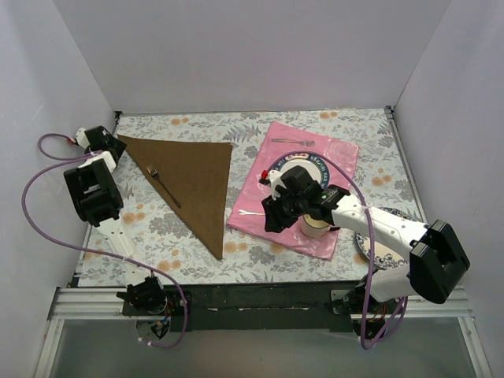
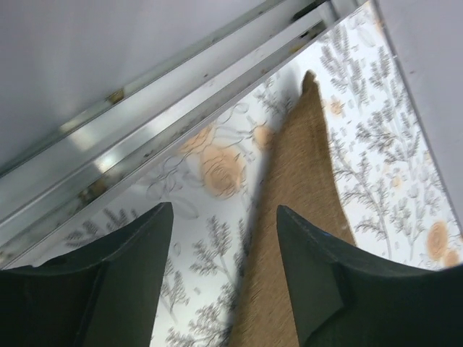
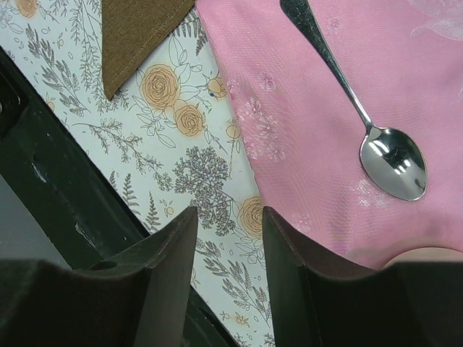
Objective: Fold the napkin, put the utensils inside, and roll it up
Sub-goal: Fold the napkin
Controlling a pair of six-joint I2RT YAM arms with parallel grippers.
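The dark brown napkin lies flat on the flowered table as a triangle, its long point toward the front. A slim silver fork rests on its left part. My left gripper hangs open over the napkin's far-left corner; in the left wrist view the napkin runs under the right finger and nothing sits between the fingers of the gripper. My right gripper is open and empty above the pink mat's front-left edge. A spoon lies on the mat. The napkin's front point shows too.
The pink cloth mat carries a plate, a pale cup and another silver utensil near its far edge. A second plate sits partly under the right arm. White walls close the left, back and right sides.
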